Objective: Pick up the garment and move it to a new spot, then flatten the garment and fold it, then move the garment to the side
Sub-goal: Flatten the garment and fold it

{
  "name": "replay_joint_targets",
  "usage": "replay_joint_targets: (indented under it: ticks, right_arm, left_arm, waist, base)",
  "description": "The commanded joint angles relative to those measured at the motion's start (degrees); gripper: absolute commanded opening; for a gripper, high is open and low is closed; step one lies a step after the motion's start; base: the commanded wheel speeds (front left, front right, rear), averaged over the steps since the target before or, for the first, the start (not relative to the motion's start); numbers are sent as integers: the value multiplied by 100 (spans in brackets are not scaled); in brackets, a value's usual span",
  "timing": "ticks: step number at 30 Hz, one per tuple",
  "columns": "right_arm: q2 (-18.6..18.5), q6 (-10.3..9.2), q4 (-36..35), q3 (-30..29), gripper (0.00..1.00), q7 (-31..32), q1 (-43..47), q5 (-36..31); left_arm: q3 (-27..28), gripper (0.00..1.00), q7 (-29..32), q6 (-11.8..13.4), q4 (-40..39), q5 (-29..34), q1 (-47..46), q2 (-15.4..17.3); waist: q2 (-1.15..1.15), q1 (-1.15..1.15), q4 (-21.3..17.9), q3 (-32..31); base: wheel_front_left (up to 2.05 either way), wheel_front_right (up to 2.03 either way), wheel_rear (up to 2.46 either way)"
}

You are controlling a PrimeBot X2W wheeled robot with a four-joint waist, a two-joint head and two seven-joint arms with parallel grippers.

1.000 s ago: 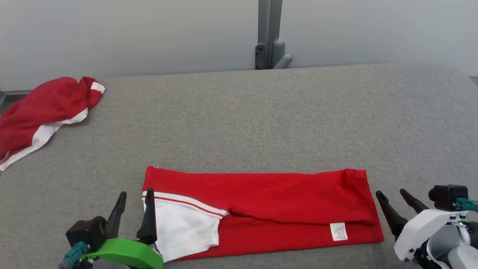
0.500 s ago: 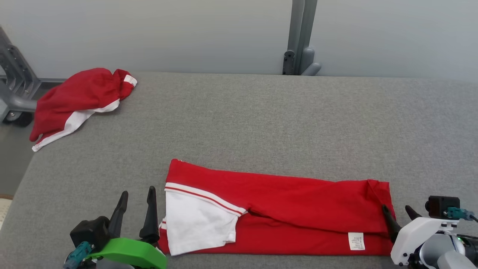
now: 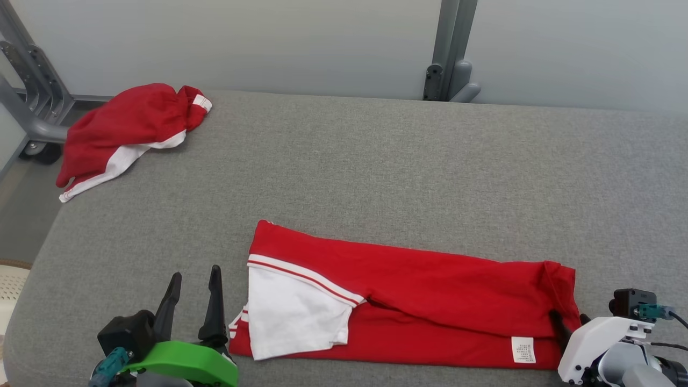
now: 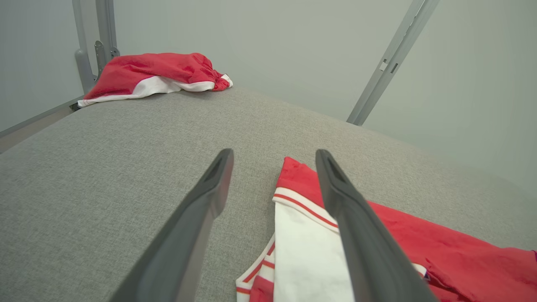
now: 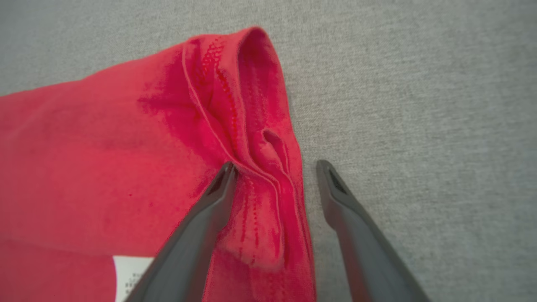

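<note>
Pincer state: left pincer (image 3: 195, 274) stands wide and empty over the bare top, just left of the white sleeve (image 3: 290, 317). The right pincer (image 5: 277, 165) is also wide and holds nothing, with one finger on the red hem and the other on the grey surface beside it.
Task's thing: long folded red jersey shirt (image 3: 430, 279), lying flat as a band along the near edge of the grey fabric-covered desk (image 3: 376, 161).
Change: a second ago the right pincer stood clear of the shirt's right end; it now straddles that hem. The head camera has swung, so the whole view has shifted; the shirt itself appears unmoved.
Meaning: the lengthwise folds look done. The right end is probably being set up for a grasp, either for a crosswise fold or for the move aside.
Edges: the left end is sleeve and striped cuff; the right end is a bunched, rolled hem. A white care label (image 3: 522, 349) sits near the front right corner.
Open room: broad bare desk lies beyond the shirt and to its right. A crumpled red-and-white garment (image 3: 129, 123) takes the far left corner, beside a grey metal frame (image 3: 27, 97).
</note>
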Motion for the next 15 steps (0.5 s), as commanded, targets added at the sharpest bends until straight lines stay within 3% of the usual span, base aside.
replay_joint_targets:
  ticks: [1, 2, 3, 4, 15]
  right_arm:
    - [52, 2, 85, 120, 40, 87, -1, 90]
    - [47, 1, 88, 177, 27, 82, -14, 169]
    - [38, 1, 86, 229, 4, 79, -27, 238]
    - [19, 1, 80, 281, 0, 75, -35, 291]
    - [-319, -6, -230, 509, 0, -13, -293, 975]
  left_arm:
    - [37, 100, -16, -21, 2, 45, 41, -1]
    - [48, 100, -16, -28, 3, 52, 40, -3]
    - [60, 100, -16, -34, 4, 53, 42, -6]
    - [70, 100, -16, -37, 3, 61, 45, -12]
    - [154, 100, -15, -80, 48, 124, 46, -95]
  waist:
    - [69, 0, -8, 21]
    - [69, 0, -16, 31]
    - [69, 0, -26, 39]
    - [69, 0, -37, 47]
    - [69, 0, -330, 84]
  base:
    - [0, 0, 0]
    - [0, 0, 0]
    - [0, 0, 0]
    - [0, 0, 0]
    - [0, 0, 0]
